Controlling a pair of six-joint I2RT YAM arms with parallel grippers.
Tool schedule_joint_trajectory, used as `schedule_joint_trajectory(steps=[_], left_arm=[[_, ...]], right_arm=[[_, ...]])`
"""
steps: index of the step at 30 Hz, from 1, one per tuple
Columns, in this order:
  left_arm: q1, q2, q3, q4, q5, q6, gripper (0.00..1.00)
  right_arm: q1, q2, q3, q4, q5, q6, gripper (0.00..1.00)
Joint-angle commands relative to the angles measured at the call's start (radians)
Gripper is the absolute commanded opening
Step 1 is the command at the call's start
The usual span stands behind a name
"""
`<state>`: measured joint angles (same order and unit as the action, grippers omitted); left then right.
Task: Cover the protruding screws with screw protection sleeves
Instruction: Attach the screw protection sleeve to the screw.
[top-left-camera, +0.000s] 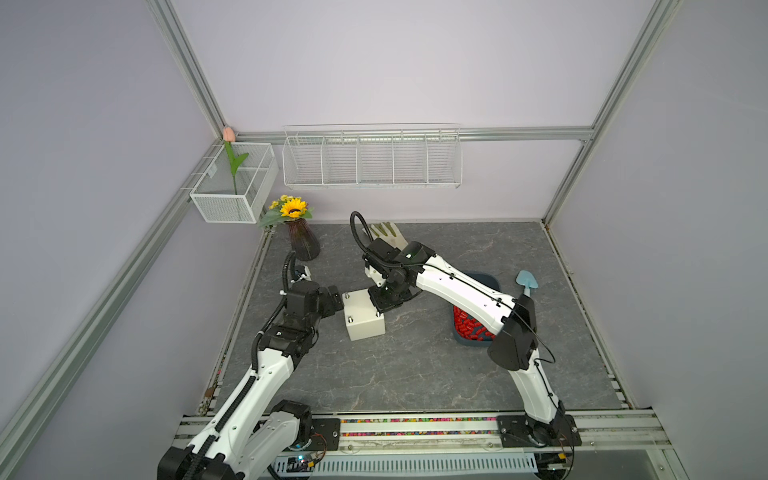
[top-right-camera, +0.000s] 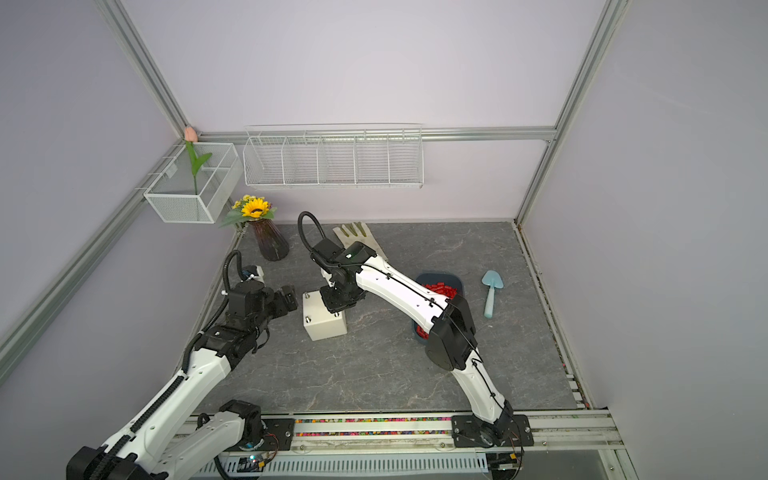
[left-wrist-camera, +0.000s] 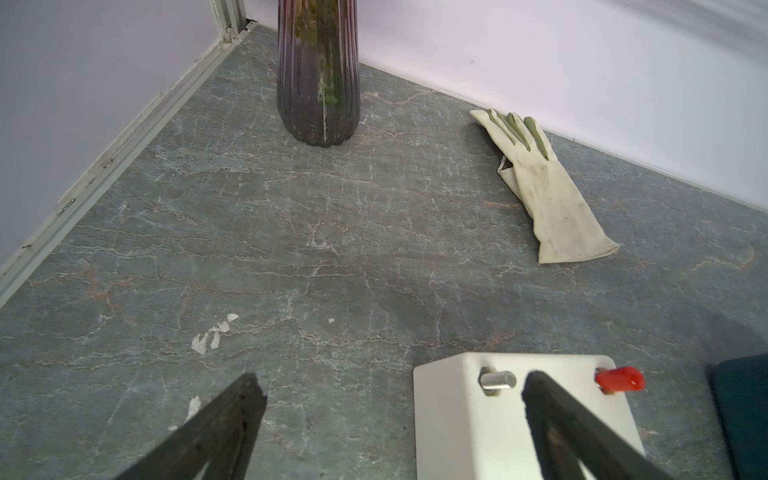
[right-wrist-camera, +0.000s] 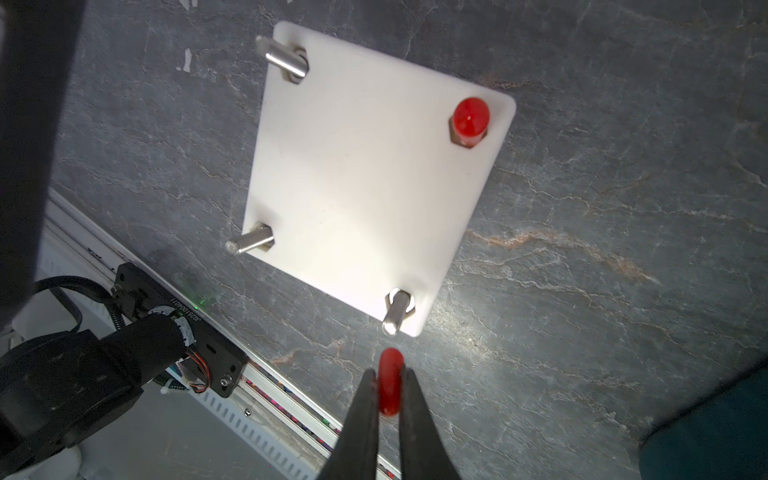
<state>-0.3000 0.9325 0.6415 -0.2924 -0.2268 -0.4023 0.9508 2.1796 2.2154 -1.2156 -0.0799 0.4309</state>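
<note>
Right gripper (right-wrist-camera: 390, 372) pinches a sleeve (right-wrist-camera: 390, 395) by a bare screw (right-wrist-camera: 395, 313); left gripper (left-wrist-camera: 392, 384) gapes wide. Only wrist views show the capped screw (right-wrist-camera: 469, 120).

Four silver protruding screws (right-wrist-camera: 249, 241) upright at corners of white box (right-wrist-camera: 365, 187) top: three bare, one capped by red sleeve (right-wrist-camera: 469, 120). Second red sleeve (right-wrist-camera: 390, 386) clamped in right gripper (right-wrist-camera: 390, 376), near a bare screw (right-wrist-camera: 397, 311), not touching. Loose sleeves (top-right-camera: 442, 289) heaped in blue tray (top-right-camera: 436, 276).
</note>
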Motion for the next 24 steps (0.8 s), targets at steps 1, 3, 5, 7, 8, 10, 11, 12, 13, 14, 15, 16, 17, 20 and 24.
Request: schedule_joint_trajectory(steps=[1, 3, 5, 7, 8, 10, 11, 12, 13, 14, 15, 16, 17, 20, 24], left_arm=[[0.006, -0.018, -0.009, 0.01, -0.002, 0.014, 0.99], [0.006, -0.021, -0.011, 0.01, -0.005, 0.013, 0.99], [0.006, -0.023, -0.013, 0.012, -0.007, 0.013, 0.99], [0.006, -0.023, -0.012, 0.013, -0.008, 0.013, 0.99], [0.006, -0.023, -0.013, 0.013, -0.009, 0.013, 0.99], [0.006, -0.024, -0.013, 0.012, -0.01, 0.014, 0.99], [0.006, -0.024, -0.013, 0.012, -0.01, 0.013, 0.99], [0.006, -0.026, -0.013, 0.012, -0.012, 0.013, 0.99], [0.006, -0.027, -0.013, 0.012, -0.014, 0.013, 0.99], [0.006, -0.027, -0.013, 0.011, -0.014, 0.012, 0.99], [0.006, -0.028, -0.013, 0.01, -0.015, 0.013, 0.99], [0.006, -0.029, -0.014, 0.009, -0.015, 0.013, 0.99], [0.006, -0.031, -0.013, 0.009, -0.016, 0.013, 0.99], [0.006, -0.034, -0.015, 0.009, -0.018, 0.013, 0.99], [0.006, -0.038, -0.017, 0.008, -0.022, 0.013, 0.99]], right_arm=[[0.004, 0.02, 0.023, -0.01, -0.016, 0.007, 0.13], [0.004, 0.026, 0.026, -0.01, -0.016, 0.006, 0.13], [0.003, 0.032, 0.027, -0.01, -0.015, 0.006, 0.13], [0.003, 0.035, 0.03, -0.01, -0.018, 0.006, 0.13], [0.003, 0.038, 0.03, -0.009, -0.021, 0.006, 0.13], [0.001, 0.041, 0.031, -0.01, -0.021, 0.006, 0.13], [0.0, 0.042, 0.032, -0.011, -0.021, 0.006, 0.13], [-0.001, 0.042, 0.032, -0.012, -0.021, 0.006, 0.13], [0.001, 0.042, 0.032, -0.013, -0.021, 0.005, 0.13], [0.001, 0.042, 0.032, -0.013, -0.021, 0.005, 0.13], [0.0, 0.044, 0.032, -0.012, -0.021, 0.005, 0.13], [-0.001, 0.043, 0.032, -0.012, -0.022, 0.003, 0.13], [0.0, 0.044, 0.032, -0.012, -0.023, 0.004, 0.13], [-0.001, 0.046, 0.033, -0.012, -0.025, 0.003, 0.13], [-0.001, 0.048, 0.032, -0.011, -0.027, 0.001, 0.13]])
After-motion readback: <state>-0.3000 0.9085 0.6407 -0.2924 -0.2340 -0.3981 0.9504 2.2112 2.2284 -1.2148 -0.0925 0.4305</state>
